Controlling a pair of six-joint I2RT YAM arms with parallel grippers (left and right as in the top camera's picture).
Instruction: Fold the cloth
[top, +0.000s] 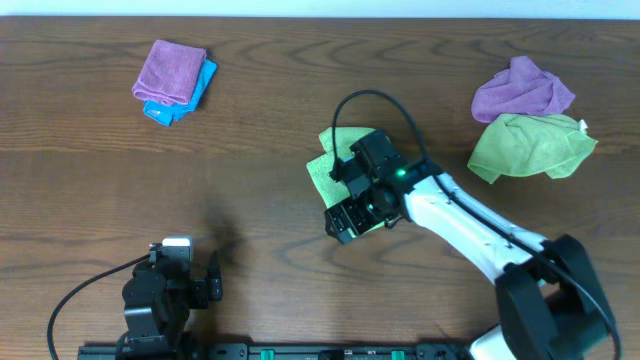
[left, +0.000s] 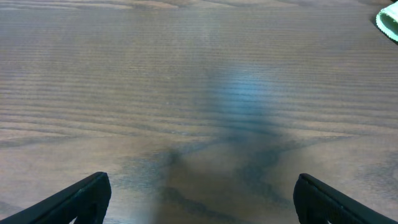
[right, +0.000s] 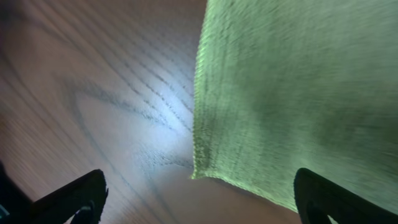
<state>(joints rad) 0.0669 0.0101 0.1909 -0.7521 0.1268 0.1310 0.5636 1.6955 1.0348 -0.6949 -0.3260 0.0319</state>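
The lime cloth (top: 322, 175) lies flat near the table's middle, partly covered by my right arm. In the right wrist view the cloth (right: 292, 93) fills the right side, and one corner points down between the fingers. My right gripper (top: 338, 198) (right: 199, 196) hovers just over that corner, open, with nothing between the jaws. Down at the front left, my left gripper (top: 195, 255) (left: 202, 196) is open over bare wood and holds nothing. A sliver of the cloth (left: 388, 23) shows at the top right of the left wrist view.
A folded purple cloth (top: 170, 70) lies on a blue one (top: 188, 98) at the back left. At the back right sit a crumpled purple cloth (top: 520, 90) and a duller green cloth (top: 530, 145) with a white tag.
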